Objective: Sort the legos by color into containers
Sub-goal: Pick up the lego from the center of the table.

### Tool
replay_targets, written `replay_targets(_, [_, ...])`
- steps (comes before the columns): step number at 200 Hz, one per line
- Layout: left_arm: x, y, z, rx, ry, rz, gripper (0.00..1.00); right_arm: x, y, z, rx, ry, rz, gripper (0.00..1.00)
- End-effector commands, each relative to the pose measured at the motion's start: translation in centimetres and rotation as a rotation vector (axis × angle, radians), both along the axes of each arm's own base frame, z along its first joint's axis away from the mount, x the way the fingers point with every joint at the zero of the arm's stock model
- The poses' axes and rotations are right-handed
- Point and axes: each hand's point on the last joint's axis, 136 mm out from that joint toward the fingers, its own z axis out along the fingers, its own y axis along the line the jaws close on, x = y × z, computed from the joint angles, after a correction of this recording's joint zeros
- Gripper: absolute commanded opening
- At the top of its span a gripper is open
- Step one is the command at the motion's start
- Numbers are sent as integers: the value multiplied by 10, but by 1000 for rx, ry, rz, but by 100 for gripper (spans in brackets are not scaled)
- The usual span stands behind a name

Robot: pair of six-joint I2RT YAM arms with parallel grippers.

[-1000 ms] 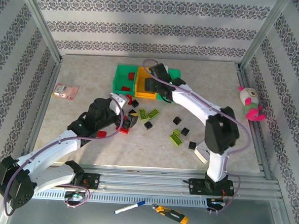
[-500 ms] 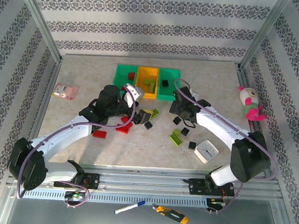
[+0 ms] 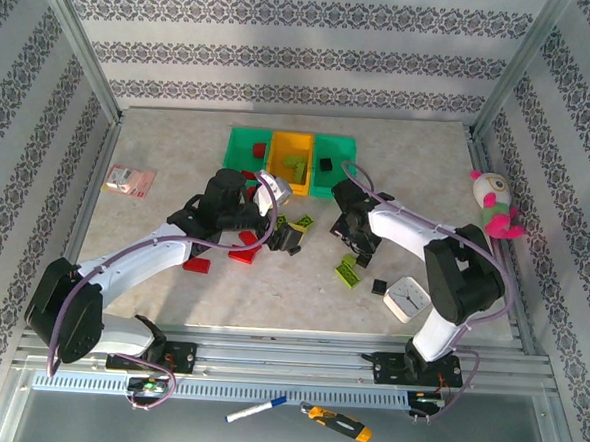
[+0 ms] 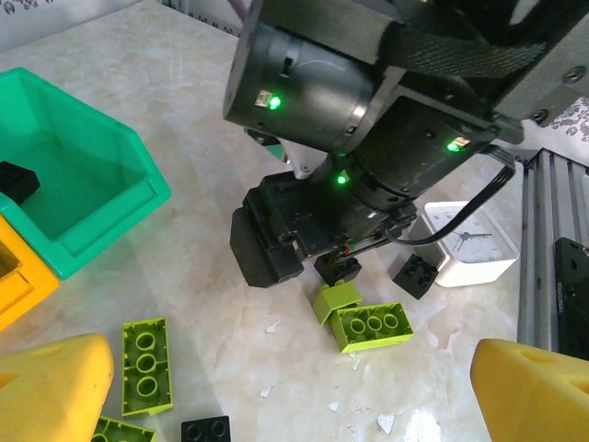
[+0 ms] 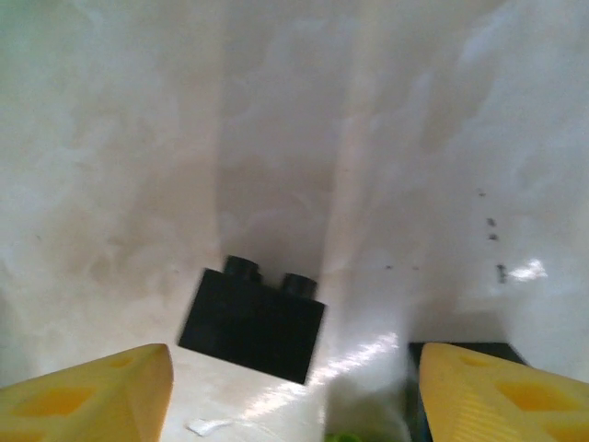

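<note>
My right gripper (image 3: 355, 243) is low over the table middle, open, its yellow fingers (image 5: 92, 396) on either side of a black lego (image 5: 251, 322) without touching it. My left gripper (image 3: 279, 232) is open and holds nothing, pointed at the right gripper. Lime green legos (image 4: 373, 325) and another black one (image 4: 416, 273) lie beneath it. Red legos (image 3: 243, 253) lie on the left. The containers stand at the back: a green bin (image 3: 241, 160) with a red brick, an orange-yellow bin (image 3: 280, 140) with green bricks, and a green bin (image 3: 339, 184) with a black brick.
A white timer (image 3: 407, 297) sits at the front right, close to the loose legos. A pink card (image 3: 129, 179) lies at the far left. A plush toy (image 3: 494, 203) leans by the right frame post. Metal rails border the table.
My right arm has drawn back from the bins and come down over the black lego, its jaws a little narrower. My left gripper has shifted up and right towards the middle.
</note>
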Motion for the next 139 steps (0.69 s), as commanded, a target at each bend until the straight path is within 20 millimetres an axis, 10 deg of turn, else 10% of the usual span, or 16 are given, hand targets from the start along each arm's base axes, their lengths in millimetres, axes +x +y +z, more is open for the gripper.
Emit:
replay_targets(1, [0, -9, 19, -49, -67, -25, 99, 8, 10, -5, 36, 21, -8, 66])
replay_targets(83, [1, -1, 12, -61, -64, 33, 99, 15, 9, -10, 24, 57, 23, 29])
replay_targets(139, [8, 3, 8, -69, -63, 83, 99, 31, 11, 36, 43, -104, 131, 24])
